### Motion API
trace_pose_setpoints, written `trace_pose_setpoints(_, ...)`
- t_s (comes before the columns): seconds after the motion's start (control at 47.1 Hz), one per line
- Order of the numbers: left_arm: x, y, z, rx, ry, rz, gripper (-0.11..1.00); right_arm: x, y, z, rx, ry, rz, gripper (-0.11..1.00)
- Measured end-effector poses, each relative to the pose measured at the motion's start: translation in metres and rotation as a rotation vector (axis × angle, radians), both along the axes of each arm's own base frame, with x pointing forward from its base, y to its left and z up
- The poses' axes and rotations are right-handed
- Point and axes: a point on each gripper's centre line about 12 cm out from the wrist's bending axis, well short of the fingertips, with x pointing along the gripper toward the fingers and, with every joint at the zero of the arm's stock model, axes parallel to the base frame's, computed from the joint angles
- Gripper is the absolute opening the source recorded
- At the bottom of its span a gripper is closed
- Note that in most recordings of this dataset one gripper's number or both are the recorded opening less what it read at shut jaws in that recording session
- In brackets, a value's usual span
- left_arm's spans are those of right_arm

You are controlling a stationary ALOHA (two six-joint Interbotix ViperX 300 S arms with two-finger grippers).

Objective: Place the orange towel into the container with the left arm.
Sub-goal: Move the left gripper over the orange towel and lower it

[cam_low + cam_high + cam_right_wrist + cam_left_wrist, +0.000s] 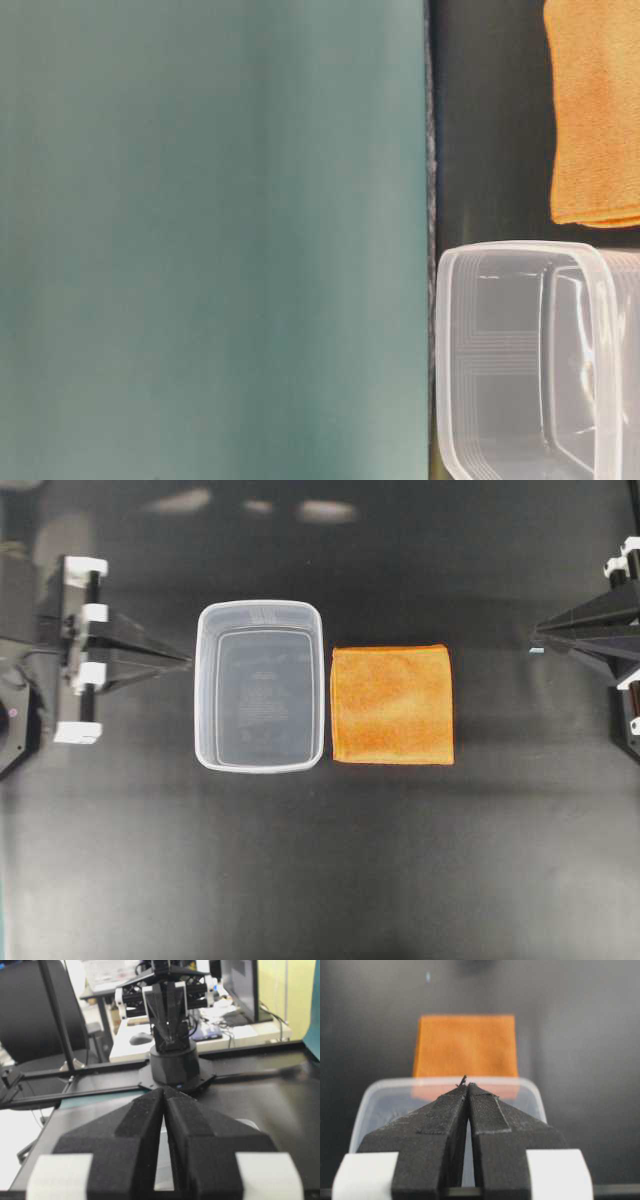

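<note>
Closed and empty, the left gripper (186, 661) is held just beside the container (260, 685) — the orange towel (392, 704), laid flat beyond it, is judged soft, light, floppy — best pinched at an edge.

Beyond the task: table and background clutter.
We see a black table (300, 880), a teal panel (210, 240), a black chair (30, 1015) and a cluttered desk (235, 1030).
</note>
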Motion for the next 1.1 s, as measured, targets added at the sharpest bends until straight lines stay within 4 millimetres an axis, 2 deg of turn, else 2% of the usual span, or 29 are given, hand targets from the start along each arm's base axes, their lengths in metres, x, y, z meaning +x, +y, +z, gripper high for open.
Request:
trace_pose_setpoints(0.085, 0.011, 0.000, 0.002, 0.003, 0.052, 0.001, 0.00, 0.000, -0.001, 0.000, 0.002, 0.003, -0.003, 0.05)
trace_pose_setpoints(0.191, 0.024, 0.001, 0.002, 0.003, 0.104, 0.005, 0.00, 0.000, -0.002, -0.001, 0.002, 0.008, -0.013, 0.17)
trace_pose_setpoints(0.425, 0.056, 0.004, 0.000, 0.007, 0.198, 0.013, 0.00, 0.000, -0.007, -0.001, 0.000, 0.008, -0.035, 0.67)
trace_pose_setpoints(0.488, 0.066, 0.005, 0.000, 0.010, 0.216, 0.014, 0.00, 0.000, -0.007, -0.001, 0.003, 0.008, -0.037, 0.74)
trace_pose_setpoints(0.552, 0.078, 0.006, 0.000, 0.011, 0.242, 0.014, 0.02, 0.000, -0.007, -0.001, 0.003, 0.006, -0.037, 0.74)
trace_pose_setpoints(0.637, 0.095, 0.007, -0.001, 0.015, 0.292, 0.015, 0.14, -0.001, -0.007, 0.000, 0.003, 0.005, -0.037, 0.73)
trace_pose_setpoints(0.807, 0.130, 0.014, -0.004, 0.042, 0.413, 0.013, 0.64, -0.003, -0.007, 0.002, 0.003, -0.005, -0.037, 0.73)
trace_pose_setpoints(0.892, 0.149, 0.016, -0.009, 0.065, 0.469, 0.000, 0.83, -0.005, -0.007, 0.005, -0.004, -0.021, -0.037, 0.73)
trace_pose_setpoints(0.955, 0.161, 0.016, -0.013, 0.078, 0.503, -0.011, 0.90, -0.008, -0.007, 0.009, -0.008, -0.040, -0.037, 0.73)
trace_pose_setpoints(1.104, 0.196, 0.016, -0.030, 0.100, 0.566, -0.033, 0.89, -0.018, -0.006, 0.019, -0.020, -0.093, -0.037, 0.73)
